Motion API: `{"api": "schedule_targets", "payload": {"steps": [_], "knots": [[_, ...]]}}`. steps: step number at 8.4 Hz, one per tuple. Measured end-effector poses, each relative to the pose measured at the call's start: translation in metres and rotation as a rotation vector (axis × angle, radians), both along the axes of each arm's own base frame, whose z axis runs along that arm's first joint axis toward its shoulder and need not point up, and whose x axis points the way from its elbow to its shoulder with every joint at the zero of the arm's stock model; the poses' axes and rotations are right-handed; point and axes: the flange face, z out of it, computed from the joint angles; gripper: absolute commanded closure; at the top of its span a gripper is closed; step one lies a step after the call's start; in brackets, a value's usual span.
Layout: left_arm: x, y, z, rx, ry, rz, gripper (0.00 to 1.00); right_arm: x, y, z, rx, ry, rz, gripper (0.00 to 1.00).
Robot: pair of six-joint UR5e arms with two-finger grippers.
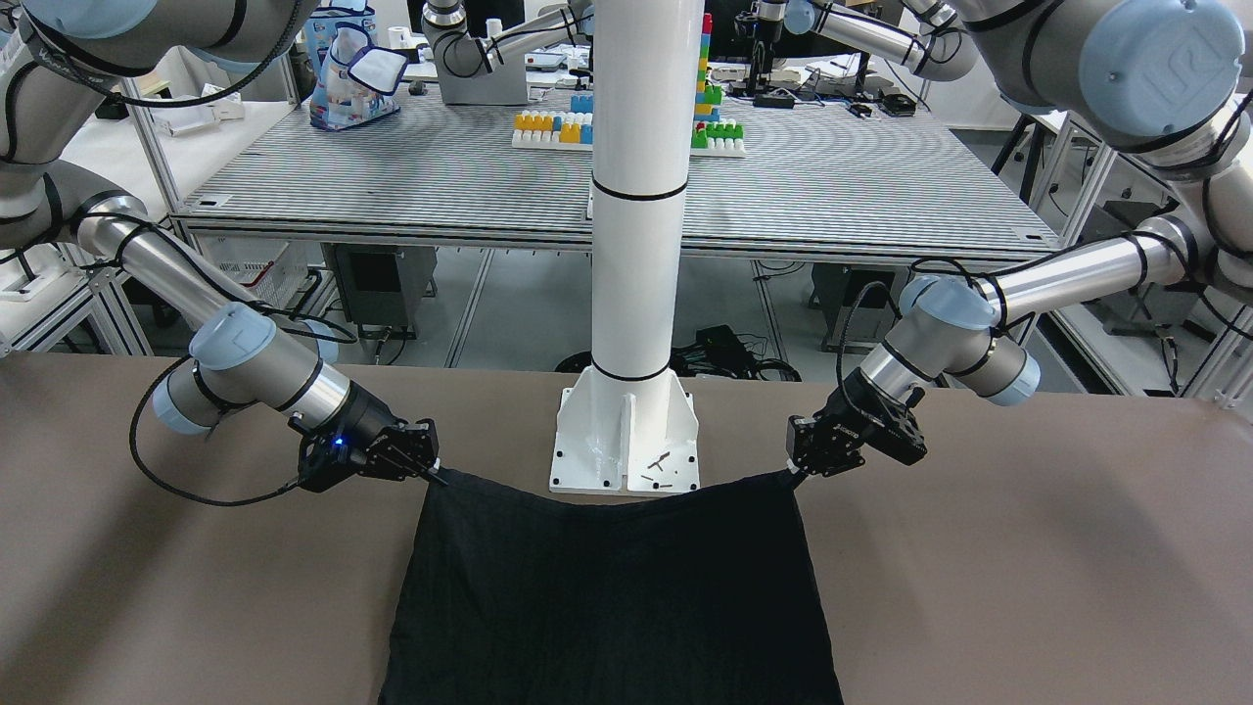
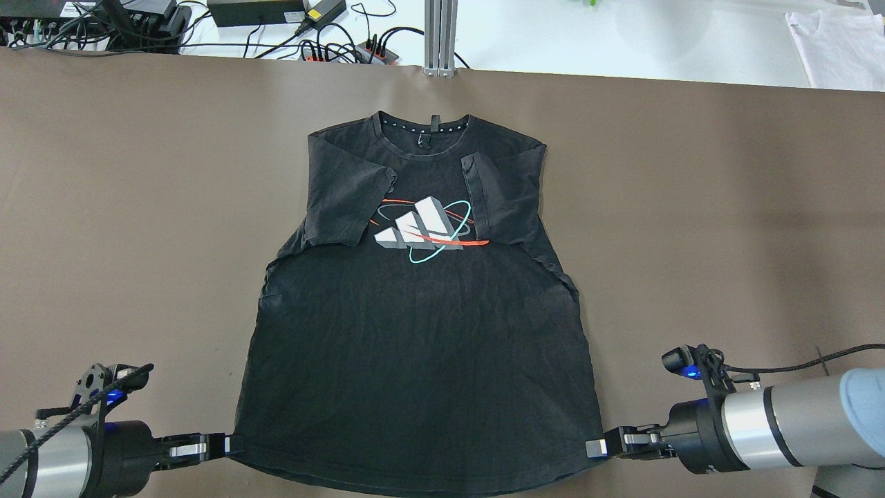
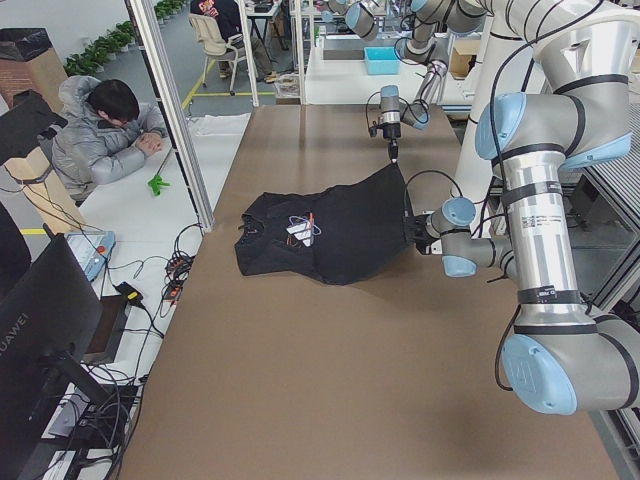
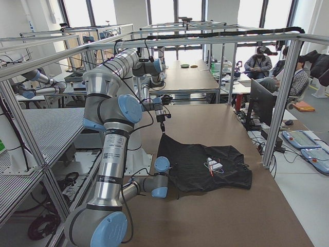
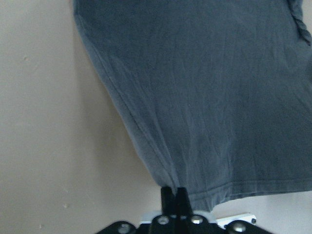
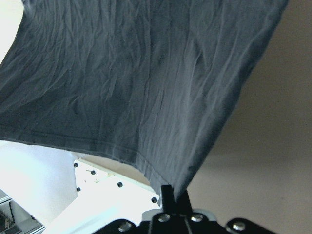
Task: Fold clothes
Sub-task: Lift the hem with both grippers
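Observation:
The clothes (image 2: 415, 346) are one black T-shirt lying face up on the brown table (image 2: 104, 207), with a white, red and teal logo on the chest. Both sleeves are folded in over the chest and the collar points away from me. My left gripper (image 2: 228, 446) is shut on the left hem corner, and my right gripper (image 2: 596, 448) is shut on the right hem corner. In the front-facing view the hem (image 1: 607, 587) hangs stretched between left gripper (image 1: 795, 477) and right gripper (image 1: 438, 477), raised off the table. Each wrist view shows fingertips pinching fabric (image 5: 204, 97) (image 6: 146, 87).
The white pole's base plate (image 1: 626, 441) stands just behind the raised hem. Cables and power bricks (image 2: 276, 21) lie past the table's far edge, with a white cloth (image 2: 840, 41) at the far right. A seated person (image 3: 100, 140) leans on a side table.

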Motion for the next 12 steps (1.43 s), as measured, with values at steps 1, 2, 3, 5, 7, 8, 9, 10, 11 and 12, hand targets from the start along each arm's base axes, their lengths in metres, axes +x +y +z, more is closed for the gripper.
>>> {"api": "schedule_targets", "payload": {"steps": [1, 2, 3, 5, 7, 8, 9, 10, 11, 12], "knots": [[-0.007, -0.001, -0.007, 0.02, 0.039, 0.017, 1.0, 0.009, 0.007, -0.013, -0.006, -0.032, -0.034, 1.0], [-0.013, 0.001, -0.016, 0.035, 0.076, 0.038, 1.0, 0.017, 0.016, -0.023, -0.009, -0.076, -0.08, 1.0], [-0.02, 0.006, -0.024, 0.048, 0.129, 0.074, 1.0, 0.025, 0.023, -0.027, -0.02, -0.119, -0.118, 1.0], [-0.048, 0.027, -0.031, 0.069, 0.254, 0.216, 1.0, 0.046, 0.039, -0.027, -0.031, -0.21, -0.194, 1.0], [-0.077, 0.042, -0.019, 0.078, 0.311, 0.305, 1.0, 0.07, 0.053, -0.026, -0.067, -0.303, -0.256, 1.0], [-0.083, 0.044, -0.015, 0.079, 0.316, 0.319, 1.0, 0.076, 0.056, -0.026, -0.083, -0.329, -0.269, 1.0], [-0.087, 0.042, -0.012, 0.08, 0.315, 0.312, 1.0, 0.081, 0.05, -0.025, -0.089, -0.342, -0.254, 1.0], [-0.091, 0.035, -0.01, 0.082, 0.311, 0.286, 1.0, 0.085, 0.035, -0.022, -0.086, -0.346, -0.212, 1.0], [-0.094, 0.028, -0.009, 0.086, 0.309, 0.261, 1.0, 0.086, 0.017, -0.02, -0.076, -0.351, -0.168, 1.0], [-0.095, 0.019, -0.007, 0.089, 0.305, 0.232, 1.0, 0.087, 0.0, -0.02, -0.062, -0.355, -0.127, 1.0]]}}
